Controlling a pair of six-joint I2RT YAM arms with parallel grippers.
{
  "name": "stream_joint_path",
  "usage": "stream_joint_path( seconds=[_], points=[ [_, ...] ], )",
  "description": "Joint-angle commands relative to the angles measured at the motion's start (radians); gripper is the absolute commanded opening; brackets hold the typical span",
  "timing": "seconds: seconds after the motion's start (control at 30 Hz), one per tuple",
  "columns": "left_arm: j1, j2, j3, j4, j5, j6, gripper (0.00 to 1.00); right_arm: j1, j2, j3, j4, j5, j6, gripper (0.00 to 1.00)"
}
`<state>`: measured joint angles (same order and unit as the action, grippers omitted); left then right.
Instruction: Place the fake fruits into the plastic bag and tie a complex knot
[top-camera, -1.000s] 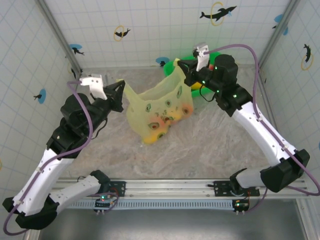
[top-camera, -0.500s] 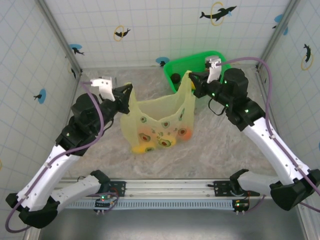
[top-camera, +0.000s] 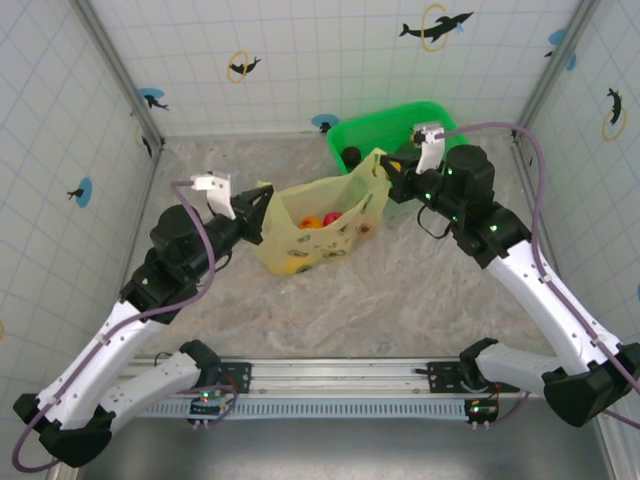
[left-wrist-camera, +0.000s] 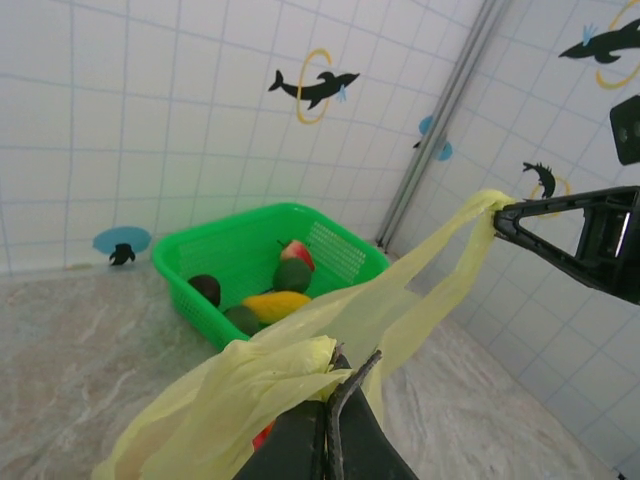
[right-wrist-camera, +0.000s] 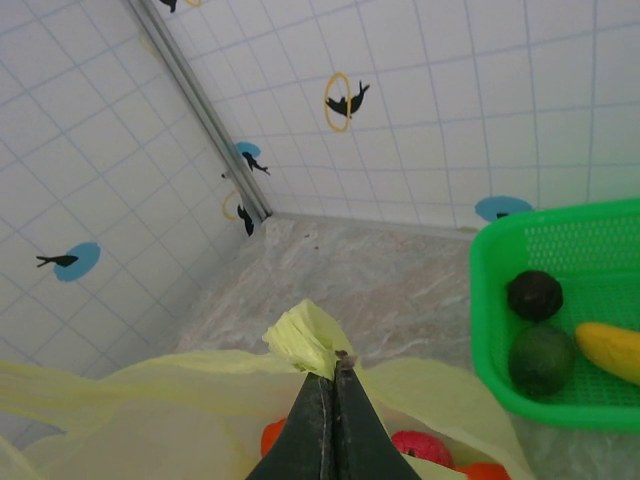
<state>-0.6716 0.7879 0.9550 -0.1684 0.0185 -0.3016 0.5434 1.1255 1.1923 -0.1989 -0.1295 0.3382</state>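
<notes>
Right over the middle of the marbled grey tabletop (top-camera: 400, 300), a thin translucent yellow-green plastic bag (top-camera: 335, 238) with little avocado prints is held up by its two loop handles, mouth pulled wide open. One handle is pinched in the left gripper (top-camera: 262, 197), with the jaws squeezed together on a bunched wad of film. The other handle is clamped the same way in the right gripper (top-camera: 384, 172), fingertips tight together with a small tuft of film sticking out above them. The handles are held well apart, so the film is stretched between them. Inside the bag, a small glossy orange plastic fruit (top-camera: 311, 221) and a red one (top-camera: 333, 216) can be seen through the mouth, and a yellow one (top-camera: 298, 266) shows through the film lower down. Just behind the bag, a bright green rigid plastic basket (top-camera: 395, 112) is parked at the back right, and a near-black round fruit (right-wrist-camera: 534, 295), a dark green one (right-wrist-camera: 541, 358) and a long yellow one (right-wrist-camera: 612, 350) are sitting in it.
</notes>
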Motion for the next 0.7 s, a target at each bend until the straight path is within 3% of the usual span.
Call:
stream_joint_path(
  seconds=[0.0,0.07,0.1,0.23,0.37,0.47,0.6,0.67],
  points=[
    [0.007,-0.063,-0.080,0.077,-0.021,0.067,0.21,0.003,-0.030,-0.029,0.071,-0.021,0.042,0.00],
    [0.007,-0.102,-0.120,0.088,-0.017,0.091,0.47,0.003,-0.027,-0.022,0.063,-0.023,0.042,0.00],
    [0.007,-0.119,-0.134,0.091,-0.009,0.096,0.55,0.003,-0.026,-0.018,0.060,-0.021,0.041,0.00],
    [0.007,-0.183,-0.182,0.111,0.085,0.111,0.75,0.002,-0.029,-0.006,0.062,-0.013,0.042,0.00],
    [0.007,-0.222,-0.209,0.127,0.200,0.134,0.83,0.003,-0.023,0.007,0.060,-0.018,0.043,0.00],
    [0.007,-0.250,-0.239,0.164,0.210,0.165,0.86,0.002,-0.020,0.009,0.059,-0.016,0.043,0.00],
    [0.007,-0.306,-0.314,0.267,0.164,0.213,0.89,0.002,-0.021,0.003,0.073,-0.017,0.042,0.00],
    [0.007,-0.357,-0.362,0.335,0.069,0.209,0.91,0.003,-0.022,0.000,0.077,-0.016,0.041,0.00]
  ],
)
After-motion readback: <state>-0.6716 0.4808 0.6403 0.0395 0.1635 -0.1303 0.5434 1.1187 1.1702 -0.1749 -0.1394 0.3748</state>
